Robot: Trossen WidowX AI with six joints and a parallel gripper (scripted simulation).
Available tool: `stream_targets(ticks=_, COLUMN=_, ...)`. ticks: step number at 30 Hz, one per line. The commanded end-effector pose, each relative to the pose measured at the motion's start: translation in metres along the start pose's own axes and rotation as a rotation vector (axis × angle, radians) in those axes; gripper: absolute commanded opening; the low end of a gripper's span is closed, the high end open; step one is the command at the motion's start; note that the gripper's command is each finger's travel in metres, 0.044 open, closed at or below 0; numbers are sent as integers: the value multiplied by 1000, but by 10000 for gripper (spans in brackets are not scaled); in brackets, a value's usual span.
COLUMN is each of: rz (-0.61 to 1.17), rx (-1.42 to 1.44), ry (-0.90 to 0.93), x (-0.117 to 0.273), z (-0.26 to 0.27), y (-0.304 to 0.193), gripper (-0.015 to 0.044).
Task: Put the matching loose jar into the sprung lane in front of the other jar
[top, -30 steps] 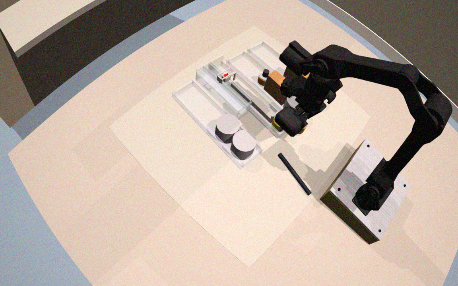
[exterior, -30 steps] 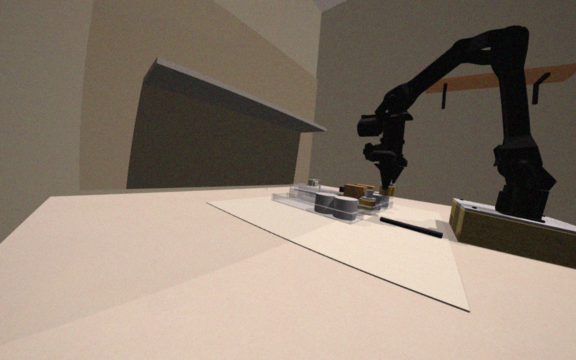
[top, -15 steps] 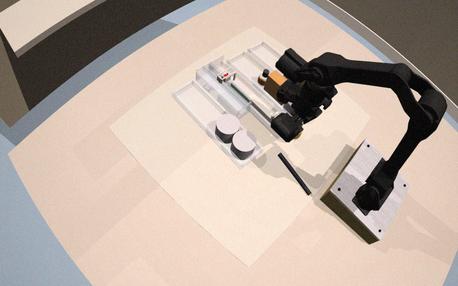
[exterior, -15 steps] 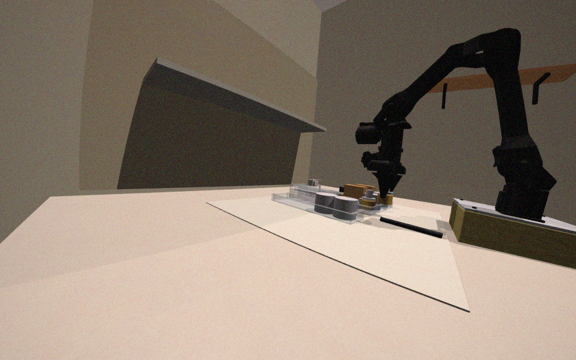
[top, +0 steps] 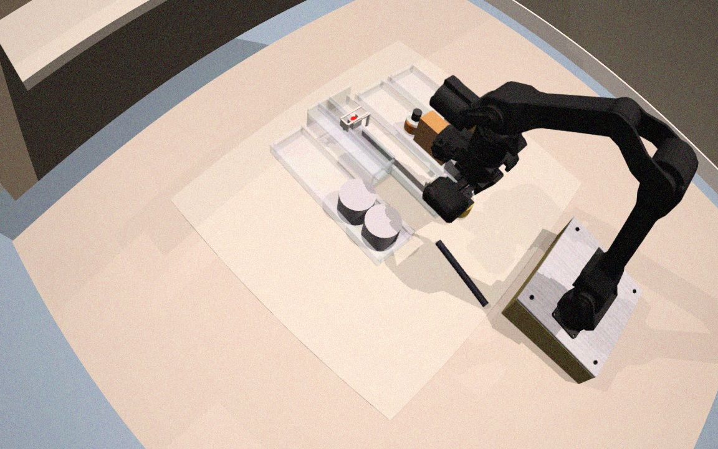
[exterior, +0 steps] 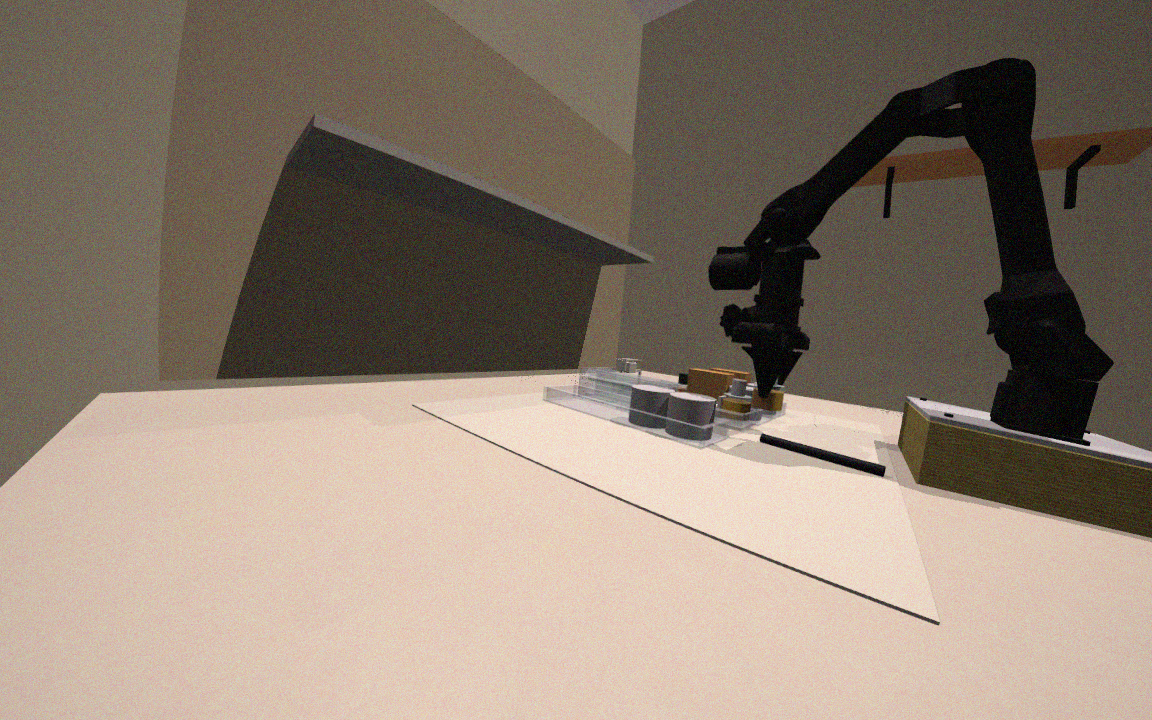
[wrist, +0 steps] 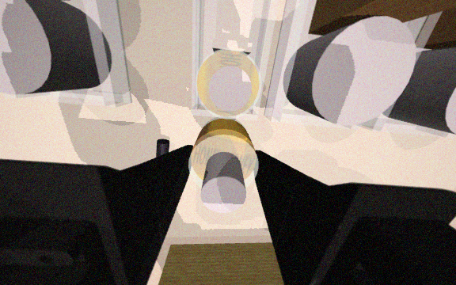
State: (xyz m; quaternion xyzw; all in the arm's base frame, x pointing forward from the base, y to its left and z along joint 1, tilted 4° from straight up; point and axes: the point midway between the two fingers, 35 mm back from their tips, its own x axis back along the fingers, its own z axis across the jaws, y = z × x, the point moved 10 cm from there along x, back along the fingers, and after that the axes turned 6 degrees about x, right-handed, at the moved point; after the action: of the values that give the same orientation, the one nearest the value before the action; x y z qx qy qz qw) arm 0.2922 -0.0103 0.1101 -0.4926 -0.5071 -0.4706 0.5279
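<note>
My gripper (top: 465,202) (exterior: 769,394) (wrist: 223,153) points down, shut on a yellow-gold jar (exterior: 772,402) (wrist: 223,194) with a grey cap; the arm hides most of it in the top view. The held jar looks upright, just in front of the clear sprung lane (wrist: 194,79). Its exact height above the table is hard to tell. A matching jar (exterior: 735,406) (wrist: 229,85) stands in the lane near its front end, directly ahead of the held one; a dark edge behind it may be the pusher plate. The low front stop (wrist: 210,115) lies between the jars in the wrist view.
Grey tins (top: 356,201) (exterior: 690,416) (wrist: 74,51) stand in the lane on one side. More tins (wrist: 370,71), orange boxes (top: 431,129) and a small black-capped bottle (top: 412,121) stand on the other. A black rod (top: 462,273) (exterior: 822,454) lies before the lanes.
</note>
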Motion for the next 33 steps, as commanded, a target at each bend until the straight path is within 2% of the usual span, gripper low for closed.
stream_targets(ticks=1, rz=-4, rx=-3, ry=4, x=0, z=0, y=2, gripper=0)
stream_targets(ticks=33, rz=-5, rx=-3, ry=4, x=0, z=-1, y=13, gripper=0)
